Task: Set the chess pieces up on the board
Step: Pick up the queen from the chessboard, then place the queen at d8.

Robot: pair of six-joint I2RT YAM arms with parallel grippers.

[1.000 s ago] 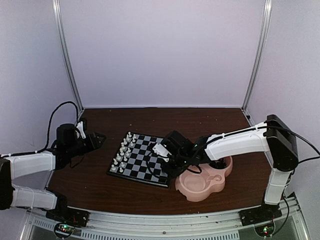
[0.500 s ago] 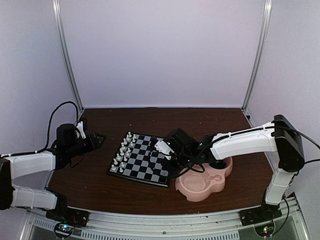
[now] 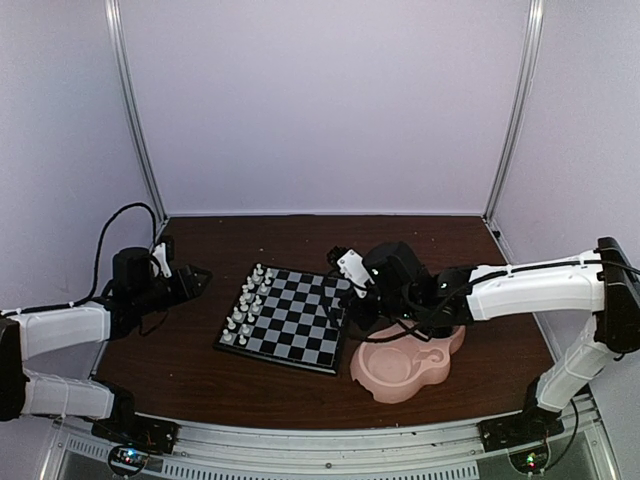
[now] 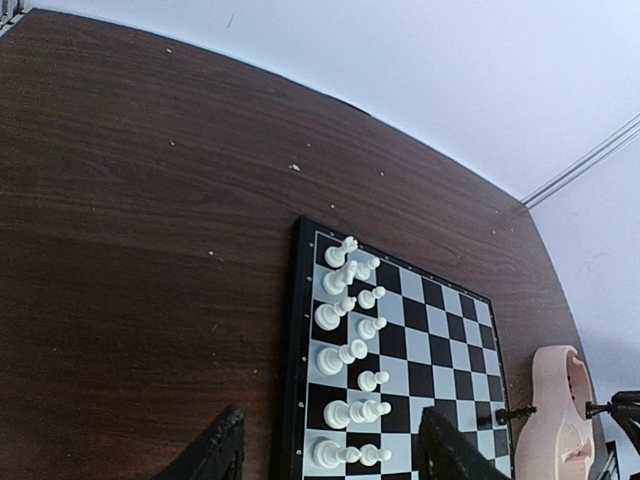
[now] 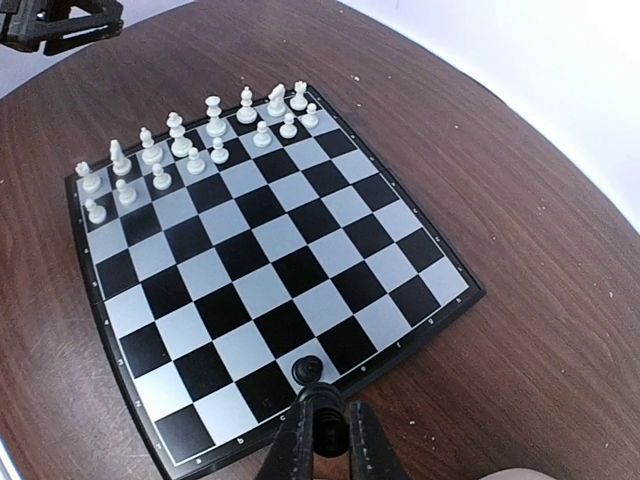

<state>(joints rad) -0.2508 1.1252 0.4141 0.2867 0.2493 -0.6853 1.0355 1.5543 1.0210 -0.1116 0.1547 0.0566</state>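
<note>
A: Status, R side outward?
B: Right gripper (image 5: 322,415) fingers closed, a black piece held betw. them, poised over the board's (image 5: 262,290) R edge row. One black piece (image 5: 307,370) upright on that row, just ahead of the tips, appears clear of them. Mid squares bare. Far side: white pieces (image 5: 213,110), both rows full.
A: Outstanding?
B: Judged approx. half done; the other black ones are left. Pink dish (image 3: 400,392) contents not visible.
A: Other arm?
B: Left gripper (image 3: 200,277) fingers apart, empty, low over table (image 5: 560,260), beside board's L edge.
</note>
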